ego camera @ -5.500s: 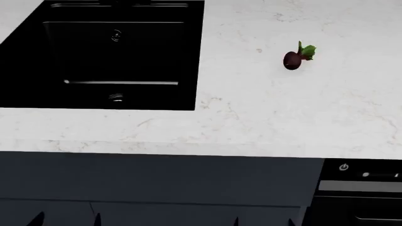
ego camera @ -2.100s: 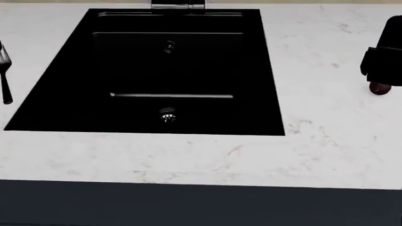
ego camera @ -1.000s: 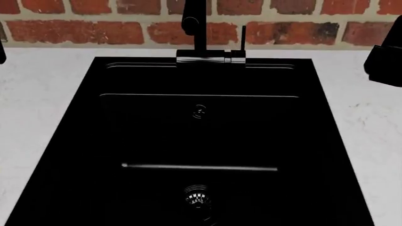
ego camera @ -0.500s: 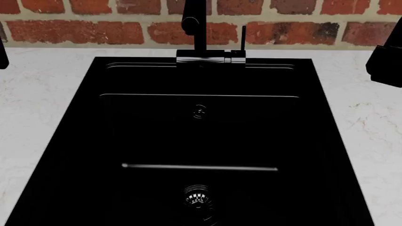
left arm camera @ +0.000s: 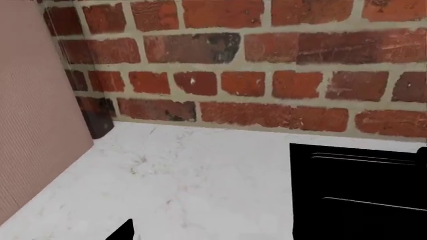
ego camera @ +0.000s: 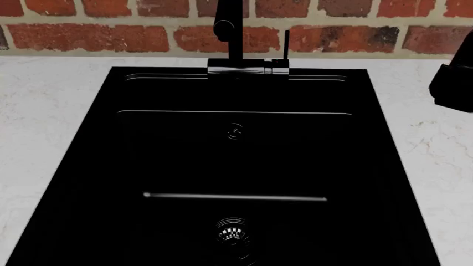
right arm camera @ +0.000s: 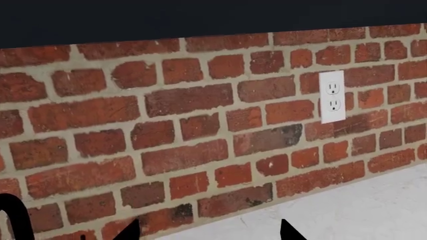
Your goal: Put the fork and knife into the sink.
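The sink (ego camera: 185, 166) is a large black basin that fills the head view, with a round metal drain strainer (ego camera: 231, 231), a small overflow ring (ego camera: 235, 132) and a black faucet (ego camera: 228, 33) at its back rim. One corner of the sink (left arm camera: 360, 200) also shows in the left wrist view. The fork and the knife are out of view in every frame. My left gripper (left arm camera: 207, 236) hovers over white counter beside the sink; only one fingertip (left arm camera: 123, 232) shows, set far to the side. My right gripper (right arm camera: 208, 232) faces the brick wall, open and holding nothing.
White marble counter (ego camera: 44, 111) lies on both sides of the basin, with a red brick wall (ego camera: 111, 33) behind. A dark part of my right arm (ego camera: 452, 77) hangs at the head view's right edge. A pink side panel (left arm camera: 33, 125) bounds the counter; a wall socket (right arm camera: 332, 96) is on the bricks.
The head view closed in from the counter's front onto the sink, then held still. In the last half second the dark piece of my left arm left the view's left edge.
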Robot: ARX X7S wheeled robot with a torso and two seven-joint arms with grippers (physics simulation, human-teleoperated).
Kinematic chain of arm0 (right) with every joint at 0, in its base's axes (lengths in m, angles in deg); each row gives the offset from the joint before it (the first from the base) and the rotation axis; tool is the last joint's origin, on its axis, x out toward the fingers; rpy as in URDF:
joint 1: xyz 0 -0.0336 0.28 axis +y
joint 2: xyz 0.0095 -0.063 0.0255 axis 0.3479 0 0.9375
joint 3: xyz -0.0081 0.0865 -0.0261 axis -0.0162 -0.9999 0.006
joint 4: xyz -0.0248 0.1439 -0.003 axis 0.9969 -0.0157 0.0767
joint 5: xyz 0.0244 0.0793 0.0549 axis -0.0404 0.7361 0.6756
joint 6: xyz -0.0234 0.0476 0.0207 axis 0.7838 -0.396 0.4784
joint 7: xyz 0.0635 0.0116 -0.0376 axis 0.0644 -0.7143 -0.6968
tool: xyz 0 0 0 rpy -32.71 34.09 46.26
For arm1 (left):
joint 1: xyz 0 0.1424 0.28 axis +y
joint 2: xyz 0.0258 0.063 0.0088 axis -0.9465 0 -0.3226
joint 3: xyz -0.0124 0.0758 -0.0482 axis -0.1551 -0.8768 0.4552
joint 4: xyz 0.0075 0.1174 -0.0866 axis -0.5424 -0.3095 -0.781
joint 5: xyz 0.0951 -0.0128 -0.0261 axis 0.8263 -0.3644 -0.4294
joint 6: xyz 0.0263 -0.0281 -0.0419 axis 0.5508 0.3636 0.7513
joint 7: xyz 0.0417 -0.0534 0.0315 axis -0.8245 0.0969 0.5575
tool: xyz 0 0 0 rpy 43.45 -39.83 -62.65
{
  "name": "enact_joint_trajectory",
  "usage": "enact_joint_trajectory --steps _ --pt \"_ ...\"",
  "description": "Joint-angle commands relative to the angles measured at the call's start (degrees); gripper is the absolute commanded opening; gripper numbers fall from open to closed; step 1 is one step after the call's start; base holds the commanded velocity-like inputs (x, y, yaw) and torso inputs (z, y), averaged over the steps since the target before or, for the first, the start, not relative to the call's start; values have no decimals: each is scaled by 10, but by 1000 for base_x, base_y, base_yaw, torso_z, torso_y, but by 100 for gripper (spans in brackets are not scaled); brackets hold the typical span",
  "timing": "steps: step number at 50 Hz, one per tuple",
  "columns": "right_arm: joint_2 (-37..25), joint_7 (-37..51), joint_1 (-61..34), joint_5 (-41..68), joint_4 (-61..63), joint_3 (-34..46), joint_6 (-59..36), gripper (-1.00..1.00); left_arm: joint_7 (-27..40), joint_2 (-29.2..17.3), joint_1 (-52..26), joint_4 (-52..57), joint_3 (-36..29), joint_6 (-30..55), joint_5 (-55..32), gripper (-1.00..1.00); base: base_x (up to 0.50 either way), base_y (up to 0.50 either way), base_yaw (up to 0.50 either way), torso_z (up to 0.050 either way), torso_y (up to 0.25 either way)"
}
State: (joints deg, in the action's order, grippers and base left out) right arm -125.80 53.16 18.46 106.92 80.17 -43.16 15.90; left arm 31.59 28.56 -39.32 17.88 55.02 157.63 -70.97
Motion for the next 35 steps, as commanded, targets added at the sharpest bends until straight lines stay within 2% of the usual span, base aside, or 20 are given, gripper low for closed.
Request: enact_joint_trajectory --steps 1,5,16,25,35 --pt "3 -13 26 -15 0 0 18 100 216 -10 73 -10 70 36 -173 100 0 0 0 0 0" --pt "6 -19 41 -20 3 -5 27 100 249 -18 100 -17 73 19 -200 100 0 0 0 0 0" --pt "1 -52 80 -47 1 -14 57 100 250 -31 147 -14 69 -2 -205 100 0 0 0 0 0" --pt "8 -41 80 -42 4 -11 57 100 204 -51 172 -21 72 -20 -158 100 0 0 0 0 0" --pt "10 -43 91 -46 3 -13 65 100 209 -56 201 -42 64 -33 -143 100 0 0 0 0 0"
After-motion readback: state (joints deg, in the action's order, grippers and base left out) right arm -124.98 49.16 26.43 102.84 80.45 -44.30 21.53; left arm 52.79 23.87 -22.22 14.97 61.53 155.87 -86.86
